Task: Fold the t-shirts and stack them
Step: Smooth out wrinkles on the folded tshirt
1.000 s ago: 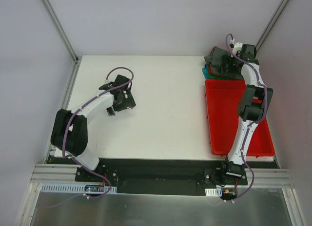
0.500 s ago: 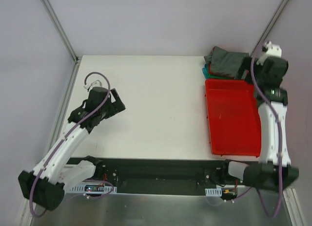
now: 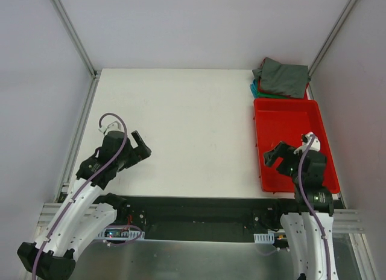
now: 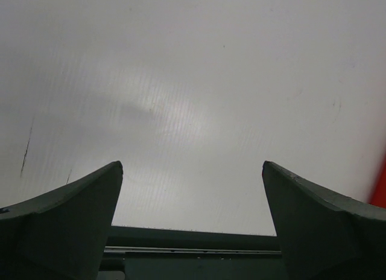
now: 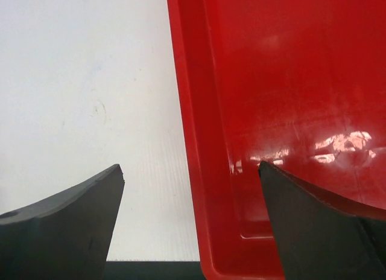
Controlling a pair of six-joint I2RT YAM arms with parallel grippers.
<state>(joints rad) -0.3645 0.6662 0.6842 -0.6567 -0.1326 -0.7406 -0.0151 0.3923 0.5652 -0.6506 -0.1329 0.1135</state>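
T-shirts (image 3: 281,78) well beyond right claw (image 3: 271,154) (far corner)

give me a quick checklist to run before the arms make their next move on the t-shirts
1. Left gripper open, nothing held: ok.
2. Right gripper open, nothing held, above the near left rim of the red tray: ok.
3. Dark grey t-shirt on top of the pile at the far right corner of the table: ok.
4. Grey t-shirt folded neatly: cannot tell, its left edge looks bunched.
5. Teal t-shirt under the grey one: ok, only an edge shows.
6. Red tray holds nothing: ok.
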